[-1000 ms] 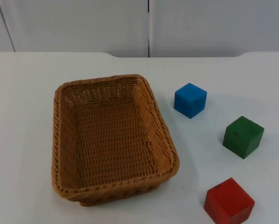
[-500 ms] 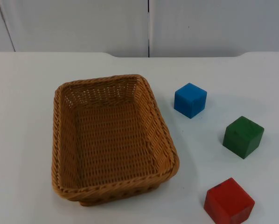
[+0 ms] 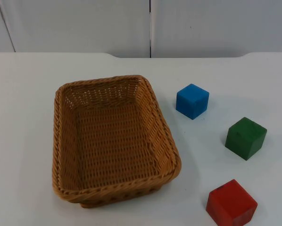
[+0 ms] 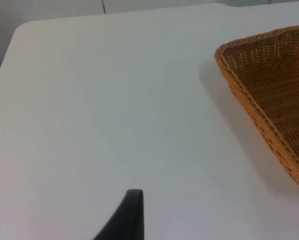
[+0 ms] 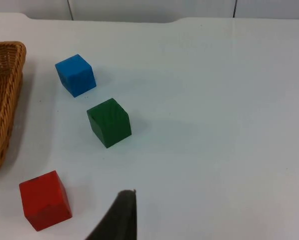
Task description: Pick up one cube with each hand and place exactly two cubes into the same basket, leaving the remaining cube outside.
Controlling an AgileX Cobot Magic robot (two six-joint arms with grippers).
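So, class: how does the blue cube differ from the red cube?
The blue cube is blue and lies nearest the basket, toward the wall; the red cube is red and lies at the table's near edge, farther from the basket. Both sit on the table, outside the basket, and look alike in size.

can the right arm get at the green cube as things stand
Probably yes: the green cube stands alone on the table, apart from the blue cube and red cube, with nothing over it.
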